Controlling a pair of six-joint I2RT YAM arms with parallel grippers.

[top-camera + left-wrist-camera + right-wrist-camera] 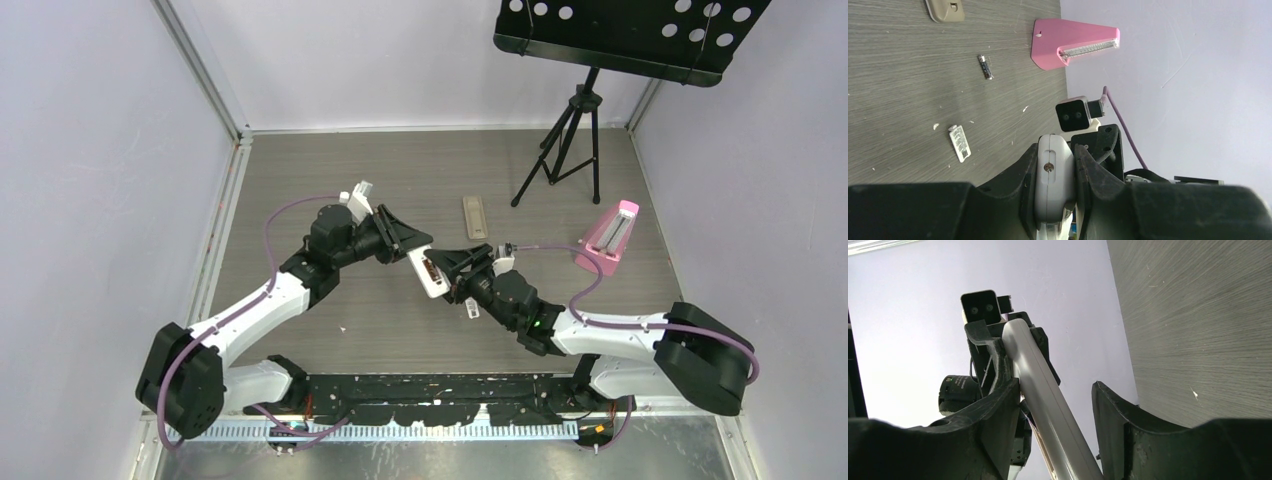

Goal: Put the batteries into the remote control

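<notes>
The left fingers [1100, 172] pinch the white remote control [1053, 175] above the table [898, 100]. The right fingers [998, 410] stand spread around its other end, close against one side.

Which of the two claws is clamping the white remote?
The left gripper: its fingers press both sides of the remote control. The right gripper merely straddles it, leaving a gap.

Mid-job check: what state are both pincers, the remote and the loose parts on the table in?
Remote: held in the air, battery recess uncovered, contents unclear.
Left pincer: shut on the remote.
Right pincer: open, fingers either side of the remote.
Battery: loose on the table.
White cover: off, lying on the table.
</notes>
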